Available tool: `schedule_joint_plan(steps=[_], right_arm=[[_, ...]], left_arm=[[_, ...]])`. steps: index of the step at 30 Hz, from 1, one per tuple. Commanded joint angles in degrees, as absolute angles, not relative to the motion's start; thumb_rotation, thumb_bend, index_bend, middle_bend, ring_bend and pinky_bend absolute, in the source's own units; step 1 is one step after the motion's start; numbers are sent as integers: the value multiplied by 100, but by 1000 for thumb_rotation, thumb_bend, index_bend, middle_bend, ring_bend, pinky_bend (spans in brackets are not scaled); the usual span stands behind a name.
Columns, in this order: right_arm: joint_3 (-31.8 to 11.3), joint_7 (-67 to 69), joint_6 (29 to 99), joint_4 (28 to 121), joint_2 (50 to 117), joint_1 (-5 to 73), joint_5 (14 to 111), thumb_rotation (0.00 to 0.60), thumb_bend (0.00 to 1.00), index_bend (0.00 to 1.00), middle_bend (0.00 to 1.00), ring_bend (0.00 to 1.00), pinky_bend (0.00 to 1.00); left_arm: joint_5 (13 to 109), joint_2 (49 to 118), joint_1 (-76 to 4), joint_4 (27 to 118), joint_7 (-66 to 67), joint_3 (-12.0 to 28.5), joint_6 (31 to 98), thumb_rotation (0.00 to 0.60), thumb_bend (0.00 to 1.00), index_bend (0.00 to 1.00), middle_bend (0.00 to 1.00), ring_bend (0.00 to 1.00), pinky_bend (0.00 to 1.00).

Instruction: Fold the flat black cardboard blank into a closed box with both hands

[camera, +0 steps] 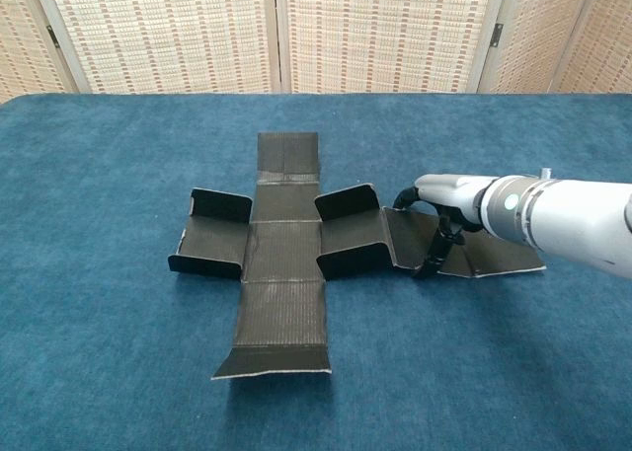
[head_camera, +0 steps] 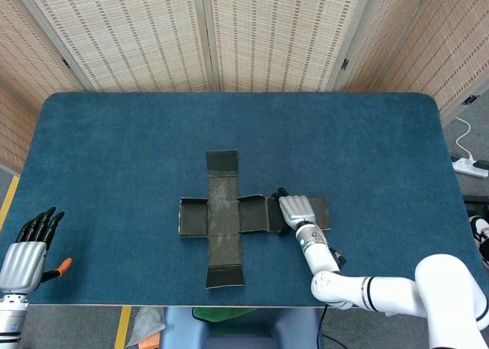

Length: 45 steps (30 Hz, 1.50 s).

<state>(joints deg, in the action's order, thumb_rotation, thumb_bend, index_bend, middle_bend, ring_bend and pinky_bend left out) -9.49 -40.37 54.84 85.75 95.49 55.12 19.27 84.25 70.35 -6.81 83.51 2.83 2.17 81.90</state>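
Blank: your cardboard blank (head_camera: 223, 218) lies mostly flat on the tabletop (head_camera: 114, 150).
Right hand (head_camera: 296, 211): fingers spread, pressing its long flap.
Left hand (head_camera: 27, 251): fingers apart, idle.
Risk: you may slide the unanchored blank.

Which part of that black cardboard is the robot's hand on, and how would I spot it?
Find the blue table, then the cross-shaped black cardboard blank at its middle. The right hand rests over the long arm of the cross nearest the robot's right side. That arm lies flat and stretches furthest out, while its neighbours have edges folded upright.

Blue-covered table (head_camera: 114, 143), black cardboard blank (head_camera: 222, 216) lying unfolded near its middle
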Motion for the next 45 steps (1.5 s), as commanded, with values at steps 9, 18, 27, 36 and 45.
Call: schedule_joint_plan(steps=[9,18,27,36,45], right_arm=[[-1021,-3451,5622,8879,9431,5247,2631,600,228,402,292,764,1000],[-988,-3226,5660,8726,9555,5155,3145,600,228,402,369,771,1000],[-794,-3511,6015,8491,9824,5140,3763,600,228,402,386,772,1000],[-737,-3833,6211,8369,10012,5112,4066,600,227,402,387,772,1000],[-781,-3920,6198,8286,10120,5058,4243,600,228,402,388,772,1000]], left_arm=[[8559,7556,-1515,7790,-108,679,7648,600,221,110,71,263,339],[8279,8452,-2628,6992,511,1092,6591,600,234,254,248,620,636],[7578,9037,-3293,6722,1568,1180,5590,600,185,0,22,570,641],[7147,9579,-3435,6294,1692,1196,5497,600,183,0,0,528,614],[7123,9652,-3521,6472,955,1144,5261,600,179,0,0,528,624]])
